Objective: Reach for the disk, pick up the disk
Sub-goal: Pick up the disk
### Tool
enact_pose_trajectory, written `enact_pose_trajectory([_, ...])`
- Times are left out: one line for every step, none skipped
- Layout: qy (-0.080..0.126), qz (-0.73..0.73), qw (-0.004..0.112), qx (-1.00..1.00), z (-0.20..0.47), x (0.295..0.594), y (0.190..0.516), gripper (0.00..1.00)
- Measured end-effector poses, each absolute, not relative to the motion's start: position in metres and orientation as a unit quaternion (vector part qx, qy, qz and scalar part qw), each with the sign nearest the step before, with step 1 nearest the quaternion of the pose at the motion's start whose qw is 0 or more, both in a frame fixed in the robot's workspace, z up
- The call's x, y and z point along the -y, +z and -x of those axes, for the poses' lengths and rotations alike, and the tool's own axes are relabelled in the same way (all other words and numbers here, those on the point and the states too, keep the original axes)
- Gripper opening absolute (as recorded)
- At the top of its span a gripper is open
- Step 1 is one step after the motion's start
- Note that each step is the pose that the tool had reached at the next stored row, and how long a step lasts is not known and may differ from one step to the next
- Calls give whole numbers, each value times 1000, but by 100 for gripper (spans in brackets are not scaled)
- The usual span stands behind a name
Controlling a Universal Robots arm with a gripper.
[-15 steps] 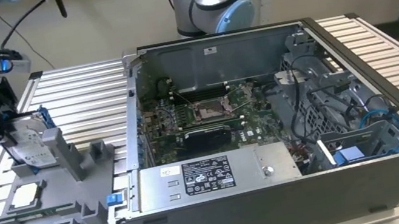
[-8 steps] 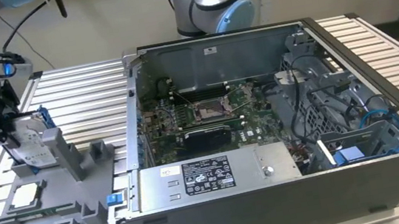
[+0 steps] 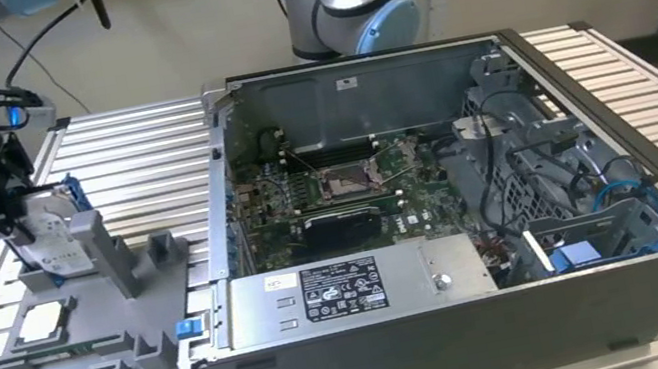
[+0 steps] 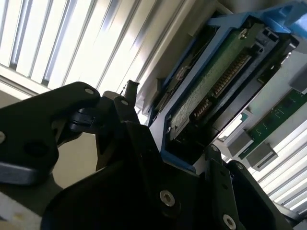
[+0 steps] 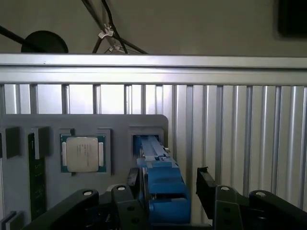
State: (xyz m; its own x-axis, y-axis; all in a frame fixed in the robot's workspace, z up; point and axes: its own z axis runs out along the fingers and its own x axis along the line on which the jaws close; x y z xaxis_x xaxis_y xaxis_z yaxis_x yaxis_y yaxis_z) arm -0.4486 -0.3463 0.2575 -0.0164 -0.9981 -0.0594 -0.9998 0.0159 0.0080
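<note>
The disk (image 3: 51,237) stands on edge in a slot of the grey holder tray (image 3: 116,359), at about 9 o'clock from the open computer case (image 3: 467,348) in the exterior view. The gripper (image 5: 167,173) straddles the disk's blue-framed upper edge. Its fingers (image 5: 206,184) are spread to either side, with a gap showing beside one, so it is not clamped. A square silver chip (image 5: 82,153) lies in the tray near the disk's slot.

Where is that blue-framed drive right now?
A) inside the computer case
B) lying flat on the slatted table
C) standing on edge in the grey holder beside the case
C: in the exterior view the disk stands upright in the grey holder, outside the computer case; in the first wrist view the end effector straddles it.
</note>
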Motion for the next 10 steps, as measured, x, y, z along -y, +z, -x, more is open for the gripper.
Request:
enact_pose_trajectory([24,701,18,-712,449,346,258,100])
enact_pose_trajectory([23,701,18,-712,449,347,258,100])
enact_pose_trajectory([24,701,18,-712,449,347,258,100])
enact_pose_trajectory([24,701,18,-712,449,346,258,100])
enact_pose_trajectory([24,701,18,-712,449,346,258,100])
enact_pose_trajectory([24,701,18,-712,449,346,257,100])
enact_pose_trajectory([24,701,18,-712,449,346,257,100])
enact_pose_trajectory([24,701,18,-712,449,346,257,100])
enact_pose_trajectory([23,701,18,-712,449,346,258,100])
enact_pose_trajectory([21,701,15,-713,449,346,258,100])
